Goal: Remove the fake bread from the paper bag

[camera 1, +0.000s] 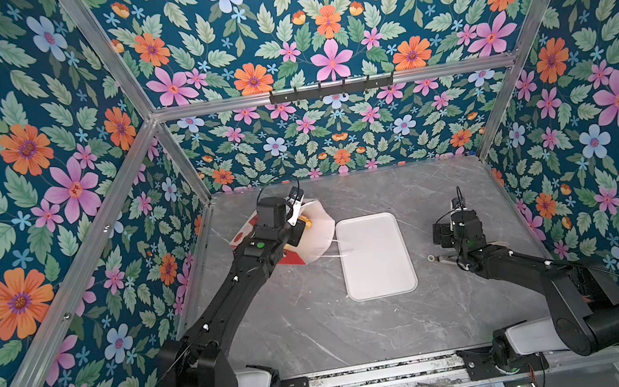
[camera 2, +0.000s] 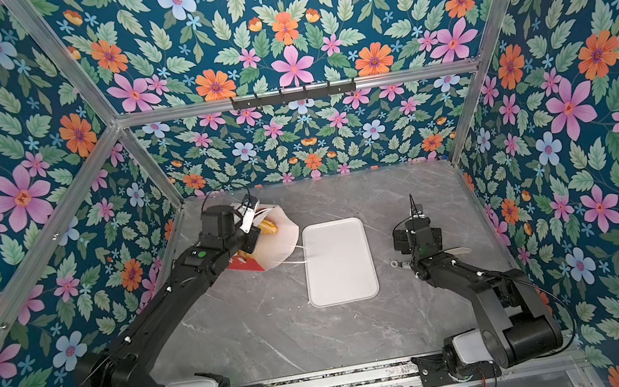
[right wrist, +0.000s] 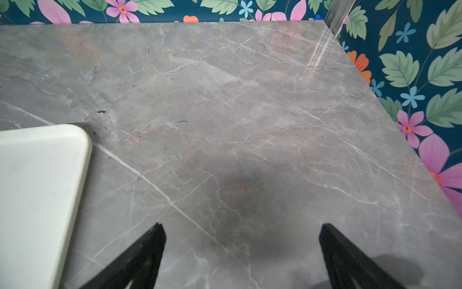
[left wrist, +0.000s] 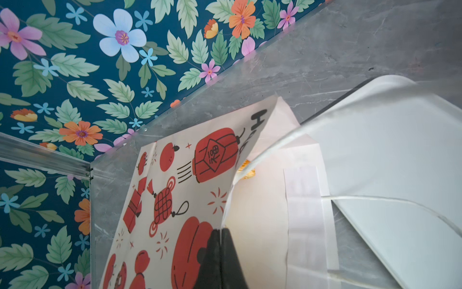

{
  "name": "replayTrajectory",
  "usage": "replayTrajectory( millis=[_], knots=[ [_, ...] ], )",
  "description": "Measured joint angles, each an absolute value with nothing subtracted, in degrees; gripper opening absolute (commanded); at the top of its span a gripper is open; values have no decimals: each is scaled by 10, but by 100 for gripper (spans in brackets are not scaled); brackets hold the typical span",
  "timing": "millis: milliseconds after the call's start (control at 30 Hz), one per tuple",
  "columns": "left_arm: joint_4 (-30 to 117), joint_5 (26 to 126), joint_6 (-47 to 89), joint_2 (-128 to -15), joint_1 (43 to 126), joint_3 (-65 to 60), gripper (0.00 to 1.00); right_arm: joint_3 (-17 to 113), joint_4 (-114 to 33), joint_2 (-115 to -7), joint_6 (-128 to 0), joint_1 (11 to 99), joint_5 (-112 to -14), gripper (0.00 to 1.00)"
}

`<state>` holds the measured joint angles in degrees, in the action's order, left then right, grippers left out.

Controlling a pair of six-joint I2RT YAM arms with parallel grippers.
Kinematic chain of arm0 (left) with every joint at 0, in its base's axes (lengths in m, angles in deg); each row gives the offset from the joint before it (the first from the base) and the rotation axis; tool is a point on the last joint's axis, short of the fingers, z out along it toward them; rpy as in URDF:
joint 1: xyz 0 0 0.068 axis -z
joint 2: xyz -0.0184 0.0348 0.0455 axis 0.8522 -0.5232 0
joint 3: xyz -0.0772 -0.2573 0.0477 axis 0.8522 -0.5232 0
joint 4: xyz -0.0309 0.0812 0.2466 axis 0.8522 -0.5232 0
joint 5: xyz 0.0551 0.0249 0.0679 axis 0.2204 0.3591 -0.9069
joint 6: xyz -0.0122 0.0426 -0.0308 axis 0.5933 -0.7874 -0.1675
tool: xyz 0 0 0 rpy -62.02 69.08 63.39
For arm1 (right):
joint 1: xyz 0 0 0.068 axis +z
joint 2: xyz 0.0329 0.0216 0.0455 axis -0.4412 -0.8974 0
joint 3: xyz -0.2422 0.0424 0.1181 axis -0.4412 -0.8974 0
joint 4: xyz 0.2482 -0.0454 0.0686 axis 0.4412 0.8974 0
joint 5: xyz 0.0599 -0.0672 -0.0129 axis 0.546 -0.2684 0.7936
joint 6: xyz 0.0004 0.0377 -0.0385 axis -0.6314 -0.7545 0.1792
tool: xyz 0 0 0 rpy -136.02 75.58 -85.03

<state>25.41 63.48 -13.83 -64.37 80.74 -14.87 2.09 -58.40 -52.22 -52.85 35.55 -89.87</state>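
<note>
Two pincers over one grey marbled surface, only one of them busy. At left rear, close to the floral wall: the paper bag, tipped over, red-and-white print outward, white inside facing the middle. Clamped on the rim of its mouth: the left pincer, closed, pinching the paper edge between black fingertips, plain in the left wrist view. Inside the bag, just past that rim: fake bread, glossy golden-yellow, mostly hidden by paper and arm, impossible to count. Trailing from the mouth in both top views: white cord handles, reaching across the left edge of the white rectangular tray. Mid-surface, just beside the bag: that tray, flat, with rounded corners. Right of the tray, well apart from the bag: the right pincer, spread wide, gripping nothing, hovering over bare marbled surface.
</note>
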Motion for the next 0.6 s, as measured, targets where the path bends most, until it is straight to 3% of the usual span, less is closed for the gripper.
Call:
replayTrajectory(
  millis=[333,500,600],
  knots=[
    [290,673,-137,-562,809,-249,0,124,-401,-444,-570,356,-857,95],
    [293,693,-137,-546,810,-274,0,115,-376,-426,-576,366,-730,90],
    [294,695,-137,-546,810,-276,0,108,-399,-446,-541,440,-663,91]
  ],
)
